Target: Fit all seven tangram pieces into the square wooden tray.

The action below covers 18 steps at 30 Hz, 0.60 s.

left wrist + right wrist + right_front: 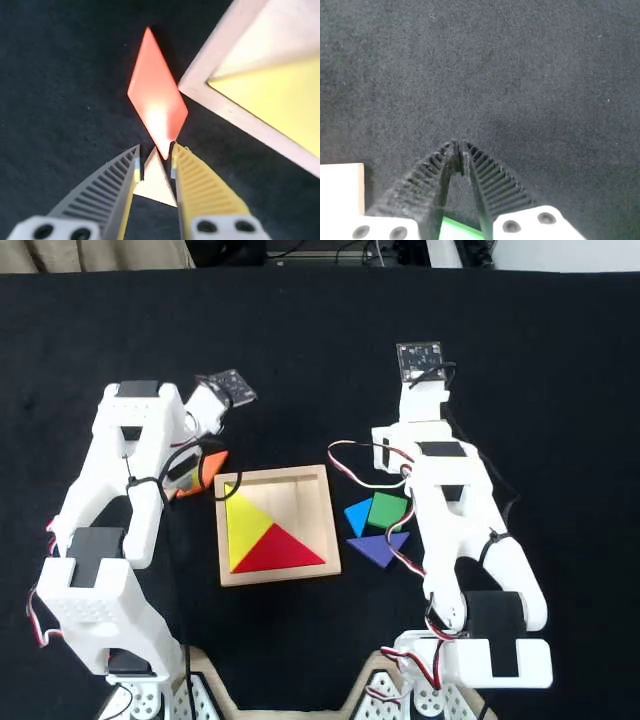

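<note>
Beside an outer corner of the square wooden tray (240, 112), the left gripper (155, 149) stands with its fingers parted by a narrow gap. The pointed end of the orange parallelogram (156, 100) lies between the fingertips, and a pale triangle (154, 182) fills the gap farther back. Whether either finger presses on these pieces cannot be told. The right gripper (458, 149) has its tips pressed together on nothing, over black cloth (520, 65). The left wrist view shows the parallelogram lying flat, just clear of the tray's corner. From the high view, that piece is partly covered by the left arm (120, 480). The same view shows a yellow triangle (245, 525) and a red triangle (283, 552) seated edge to edge inside the tray, with bare wood beside them. On the other side of the tray, a green square (386, 509), a blue triangle (358, 518) and a purple triangle (378, 550) cluster close together on the cloth. The right arm (450, 510) crosses over the edge of the green square. The right wrist view catches a sliver of that green at the gripper's base, and a corner of the tray.
</note>
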Each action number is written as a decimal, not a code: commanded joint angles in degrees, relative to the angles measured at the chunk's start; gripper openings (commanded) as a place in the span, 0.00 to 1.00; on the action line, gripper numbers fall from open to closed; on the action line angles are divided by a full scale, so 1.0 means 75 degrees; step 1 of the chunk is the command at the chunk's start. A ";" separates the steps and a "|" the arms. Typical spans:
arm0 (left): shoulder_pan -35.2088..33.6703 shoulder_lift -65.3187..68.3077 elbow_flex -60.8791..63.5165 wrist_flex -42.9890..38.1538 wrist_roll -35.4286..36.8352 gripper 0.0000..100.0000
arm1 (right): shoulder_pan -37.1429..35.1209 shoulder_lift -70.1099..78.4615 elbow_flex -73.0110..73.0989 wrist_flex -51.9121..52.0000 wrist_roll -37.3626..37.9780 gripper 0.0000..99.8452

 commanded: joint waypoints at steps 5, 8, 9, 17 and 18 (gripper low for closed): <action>0.0217 -0.0211 -0.0545 0.0035 0.1993 0.16 | 0.0094 -0.0217 -0.0088 -0.0164 0.0000 0.01; 0.0463 -0.0164 -0.0580 -0.0188 0.3305 0.16 | 0.0094 -0.0217 -0.0088 -0.0164 0.0000 0.01; 0.0498 -0.0152 -0.0533 -0.0399 0.3669 0.16 | 0.0094 -0.0217 -0.0088 -0.0164 0.0000 0.01; 0.0604 -0.0129 -0.0299 -0.0926 0.5345 0.16 | 0.0094 -0.0217 -0.0076 -0.0164 0.0000 0.01; 0.0662 -0.0117 -0.0193 -0.0961 0.5333 0.16 | 0.0094 -0.0217 -0.0076 -0.0164 0.0000 0.01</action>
